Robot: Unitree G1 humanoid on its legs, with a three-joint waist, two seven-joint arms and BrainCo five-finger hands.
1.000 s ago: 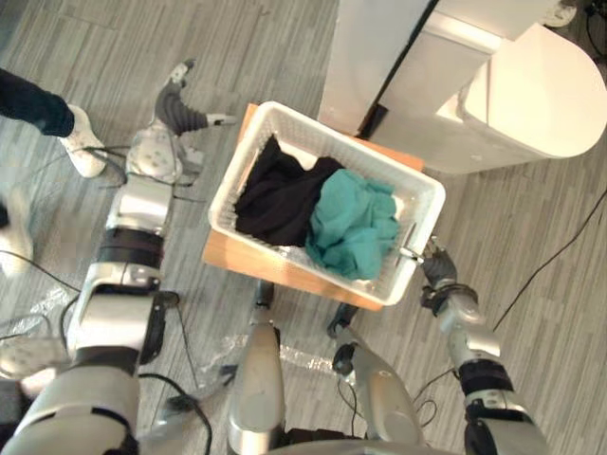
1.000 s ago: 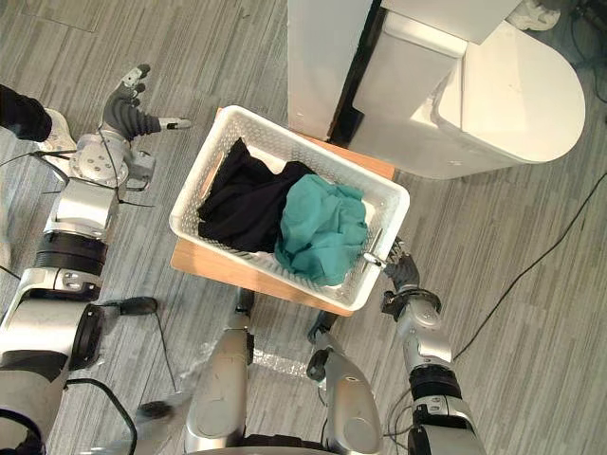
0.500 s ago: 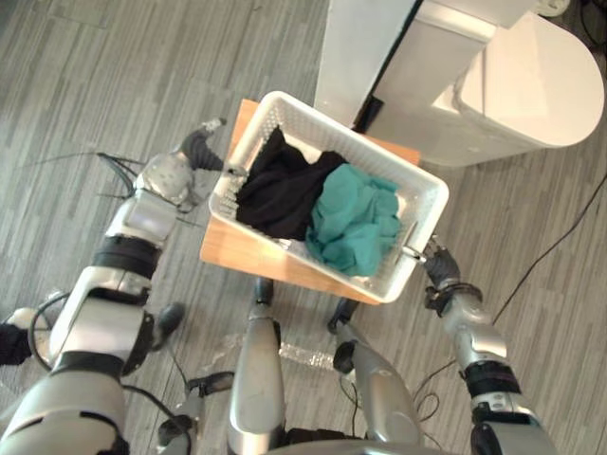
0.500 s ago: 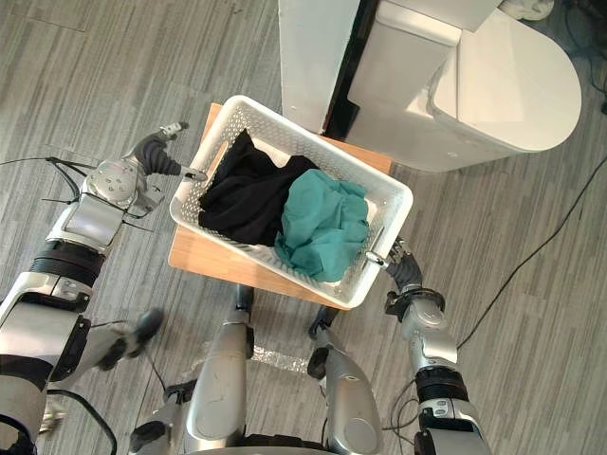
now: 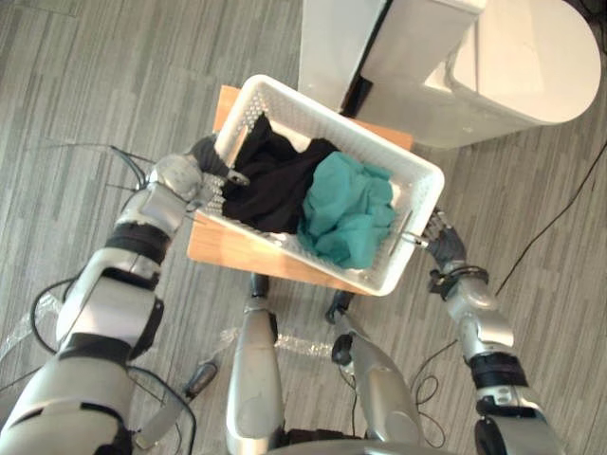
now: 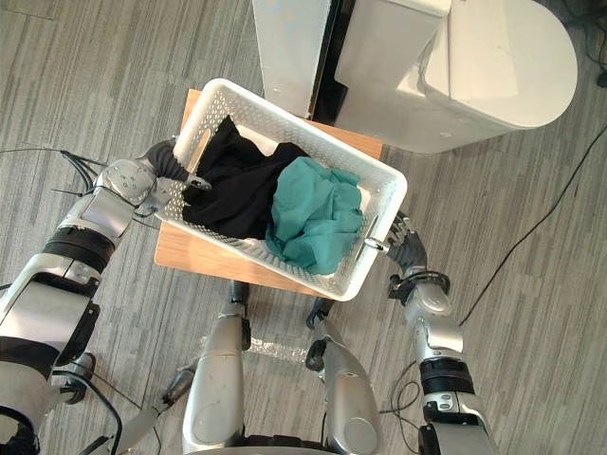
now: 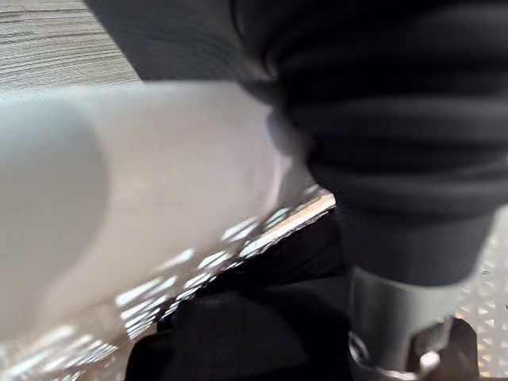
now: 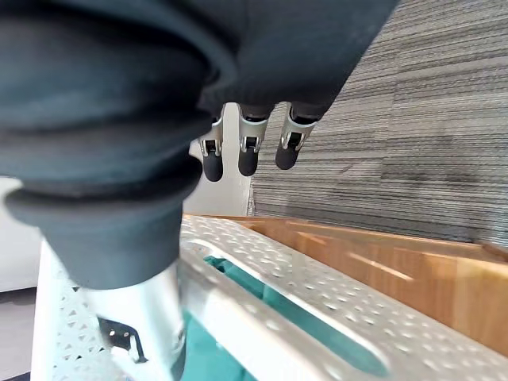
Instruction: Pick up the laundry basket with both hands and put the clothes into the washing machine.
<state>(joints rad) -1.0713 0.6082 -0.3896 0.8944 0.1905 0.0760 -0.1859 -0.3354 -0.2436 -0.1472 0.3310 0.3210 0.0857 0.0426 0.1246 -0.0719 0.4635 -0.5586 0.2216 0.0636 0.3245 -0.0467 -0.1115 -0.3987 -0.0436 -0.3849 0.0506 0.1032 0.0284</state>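
**Hands at both short ends of the basket, lift not yet made**

The left hand [image 5: 201,163] presses against the left short end of the white perforated plastic laundry basket [image 5: 424,194]. Whether it has closed on the rim cannot be told, because the rim hides the grip. The basket sits on a small light-wood surface [image 5: 228,251], skewed, with its right end nearer the robot.

Inside, a crumpled black garment [image 5: 270,180] fills the left half. A bunched teal garment [image 5: 346,213] fills the right half, and both are heaped up to about the rim.

The right hand [image 5: 442,245] is at the right short end, beside the handle slot. Its fingers [image 8: 248,151] stretch straight out past the basket and hold nothing, while the thumb lies over the rim.

The white washing machine [image 5: 512,66] stands far right, just beyond the basket.

The basket looks stiff and light but smooth, so a loose hold could slip. The handle slots under the rolled rim at the two short ends look like the best places to hold it. The clothes are soft and loose, so tilting the basket would probably slide them to one end.
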